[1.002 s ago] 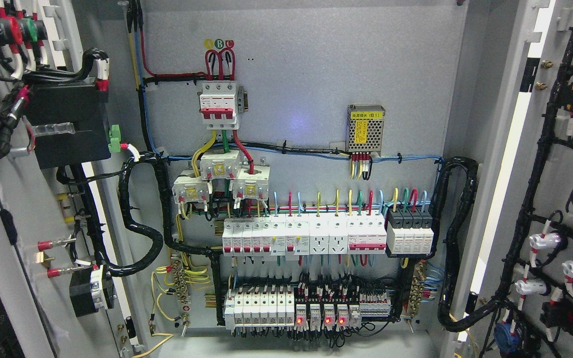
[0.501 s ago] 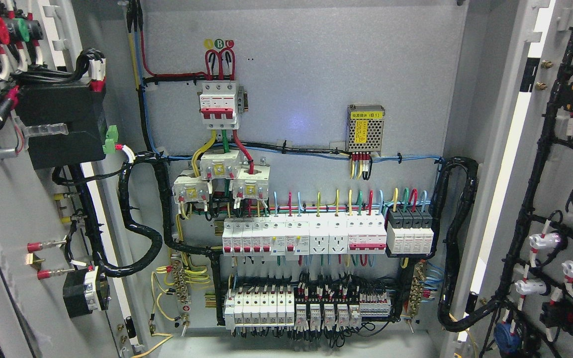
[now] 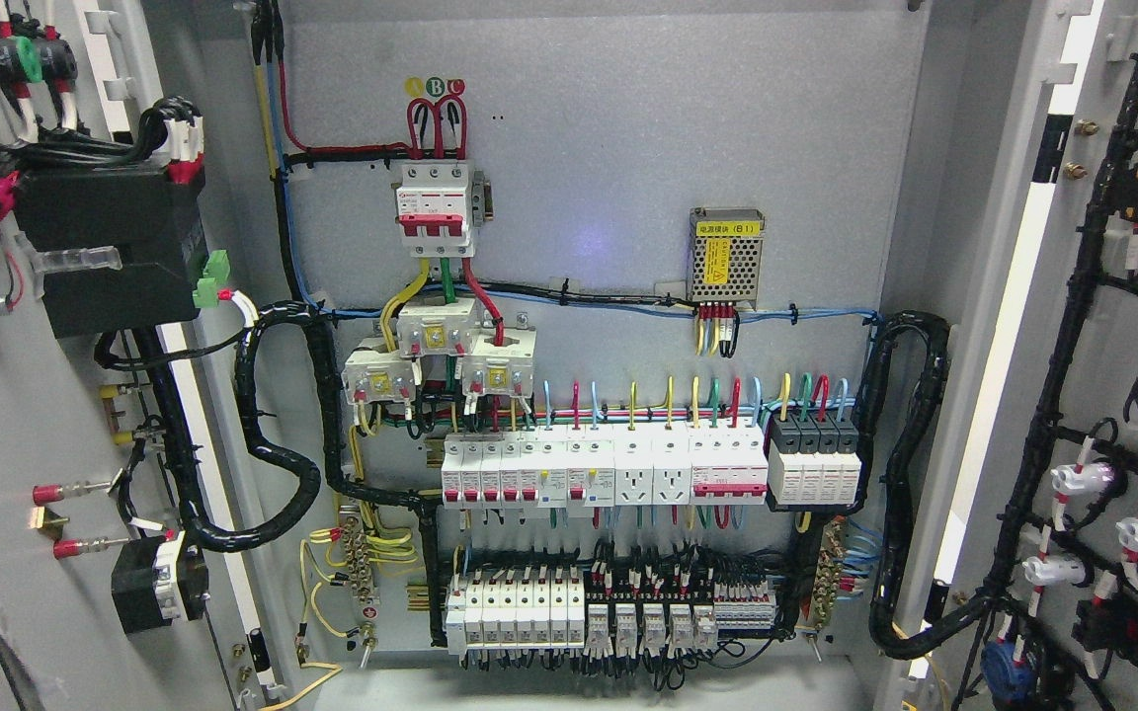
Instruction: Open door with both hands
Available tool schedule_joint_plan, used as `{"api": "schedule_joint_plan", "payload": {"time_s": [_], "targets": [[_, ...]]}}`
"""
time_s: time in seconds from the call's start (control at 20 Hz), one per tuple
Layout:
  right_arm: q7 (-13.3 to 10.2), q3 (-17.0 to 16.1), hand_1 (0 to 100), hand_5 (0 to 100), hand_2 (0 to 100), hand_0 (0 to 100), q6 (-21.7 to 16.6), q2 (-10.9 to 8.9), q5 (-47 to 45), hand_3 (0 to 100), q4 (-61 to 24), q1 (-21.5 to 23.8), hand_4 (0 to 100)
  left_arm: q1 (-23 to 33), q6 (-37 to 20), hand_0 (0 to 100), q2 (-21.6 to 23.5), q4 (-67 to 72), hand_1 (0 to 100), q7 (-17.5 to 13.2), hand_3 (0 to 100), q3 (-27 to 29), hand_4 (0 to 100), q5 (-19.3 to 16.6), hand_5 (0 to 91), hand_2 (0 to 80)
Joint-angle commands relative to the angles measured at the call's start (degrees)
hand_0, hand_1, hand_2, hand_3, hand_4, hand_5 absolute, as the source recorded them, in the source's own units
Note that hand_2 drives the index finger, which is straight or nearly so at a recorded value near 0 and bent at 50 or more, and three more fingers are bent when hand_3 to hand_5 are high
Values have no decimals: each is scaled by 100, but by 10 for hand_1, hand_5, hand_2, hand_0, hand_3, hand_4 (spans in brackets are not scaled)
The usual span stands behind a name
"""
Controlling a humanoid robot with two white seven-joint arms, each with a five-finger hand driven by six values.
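Neither robot hand appears in your head view, so you cannot tell whether either one is released, clenched or grasping. Both doors stand swung wide: the grey metal left door (image 3: 6,415) fills the left edge and the grey metal right door (image 3: 1112,326) fills the right edge, each showing its wired inner face. Between them lies the grey steel back panel (image 3: 628,148) of the cabinet. On it, a long white row of circuit breakers (image 3: 604,472) sits above a lower white breaker row (image 3: 515,610). Smaller still, a perforated metal power supply box (image 3: 726,255) hangs upper right.
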Motion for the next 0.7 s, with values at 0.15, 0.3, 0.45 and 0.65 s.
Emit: {"api": "schedule_joint_plan", "payload": {"time_s": [0.15,0.3,0.45,0.65], "targets": [[-5,-7,0,0,0,191,-27,-65,13,0,70,-45,0,670,-249,0,449,-2358,0,-60,0,-1128,0,7,0,0],[-5,-480,0,0,0,191,-36,-319,5,0,149,16,0,855,-249,0,931,-3263,0,-61,0,-1802,0,7,0,0],[4,-771,0,0,0,191,-45,-714,-13,0,131,182,0,1083,-249,0,1485,-4274,0,-61,0,-2472,0,16,0,0],[4,-1316,0,0,0,191,-62,-1303,-48,0,61,403,0,1426,-240,0,1706,-5496,0,-60,0,-2508,0,16,0,0]]}}
